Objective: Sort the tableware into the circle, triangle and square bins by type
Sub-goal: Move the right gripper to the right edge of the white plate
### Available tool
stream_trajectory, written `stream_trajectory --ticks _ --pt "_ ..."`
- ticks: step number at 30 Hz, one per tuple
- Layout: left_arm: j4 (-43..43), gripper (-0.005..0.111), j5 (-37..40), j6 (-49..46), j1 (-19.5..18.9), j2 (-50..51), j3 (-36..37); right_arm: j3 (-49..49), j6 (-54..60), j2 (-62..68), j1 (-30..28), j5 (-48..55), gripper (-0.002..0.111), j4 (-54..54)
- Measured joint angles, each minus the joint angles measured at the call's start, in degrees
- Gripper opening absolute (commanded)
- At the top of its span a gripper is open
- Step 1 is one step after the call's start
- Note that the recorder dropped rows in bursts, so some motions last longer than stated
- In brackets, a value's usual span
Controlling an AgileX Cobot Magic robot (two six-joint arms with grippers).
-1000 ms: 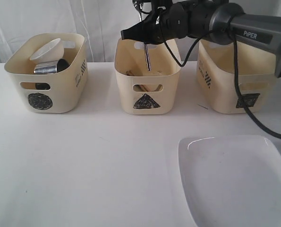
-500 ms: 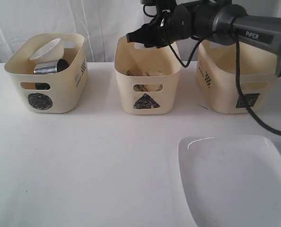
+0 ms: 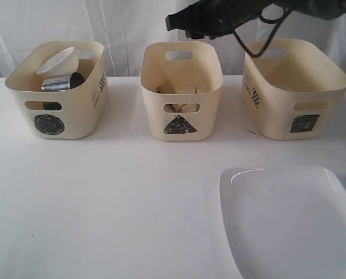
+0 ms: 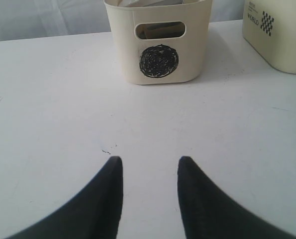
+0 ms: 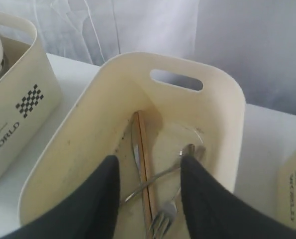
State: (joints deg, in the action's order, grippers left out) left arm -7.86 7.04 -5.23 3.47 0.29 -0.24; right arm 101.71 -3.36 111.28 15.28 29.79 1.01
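The large white square plate [image 3: 286, 224] is being shown lying flat on the white table [image 3: 103, 197] at the near right, well apart from all three bins. On the left side, the left gripper [image 4: 149, 167] is being held low over bare tabletop, its jaws spread and nothing between them. It is nearer than the circle bin [image 4: 157, 45], which it is facing.

Farther back, three cream tubs are being shown in a row: the circle bin on the left, the triangle bin [image 3: 181, 96] in the middle and the square bin [image 3: 295, 93] on the right. In the circle bin, a small white bowl [image 3: 59, 60] is being seen tilted, just above a steel mug [image 3: 61, 83] lying on its side. On the floor of the triangle bin, wooden chopsticks [image 5: 142, 144], a fork [image 5: 161, 220] and another steel piece [image 5: 157, 177] crossing the chopsticks are being shown.

Above that bin, toward its far rim, the right gripper [image 5: 148, 162] is being held with jaws parted, gripping nothing.
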Motion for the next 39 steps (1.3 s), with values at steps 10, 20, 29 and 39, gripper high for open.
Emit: stream_trajectory --ticks 10,20,29,39 --pt "0.00 0.042 0.00 0.00 0.00 0.00 0.00 -24.39 -1.08 -18.65 0.00 -0.21 0.038 1.42" --pt "0.00 0.042 0.00 0.00 0.00 0.00 0.00 -53.54 -2.73 -37.97 -0.10 -2.90 0.038 0.52" --pt "0.00 0.042 0.00 0.00 0.00 0.00 0.00 -67.50 -3.94 -44.50 -2.16 -1.48 0.038 -1.01" --pt "0.00 0.042 0.00 0.00 0.00 0.00 0.00 -75.17 -8.72 -52.07 -8.23 -4.84 0.038 -1.01"
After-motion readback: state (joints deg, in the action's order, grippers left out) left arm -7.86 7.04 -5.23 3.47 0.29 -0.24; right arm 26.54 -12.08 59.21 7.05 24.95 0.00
